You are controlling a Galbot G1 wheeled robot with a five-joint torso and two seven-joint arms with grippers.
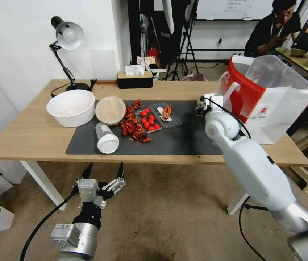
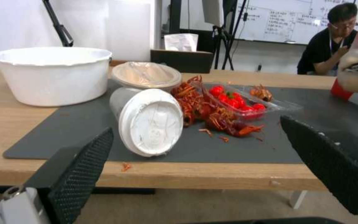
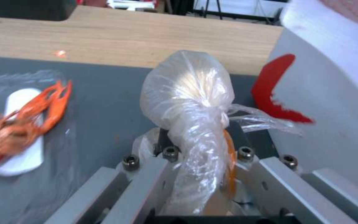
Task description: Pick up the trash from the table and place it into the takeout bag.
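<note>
A matt light-wood table is covered in the middle by a smooth, dull dark grey mat. Thin, glossy, crinkled clear plastic is seen on the small bag, gripped between brushed metal parts of the right gripper. The takeout bag is made of smooth paper.

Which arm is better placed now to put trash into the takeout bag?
The right. Its claw is shut on the small clear bag, right beside the takeout bag. The left claw hangs open and empty in front of the table edge.
</note>
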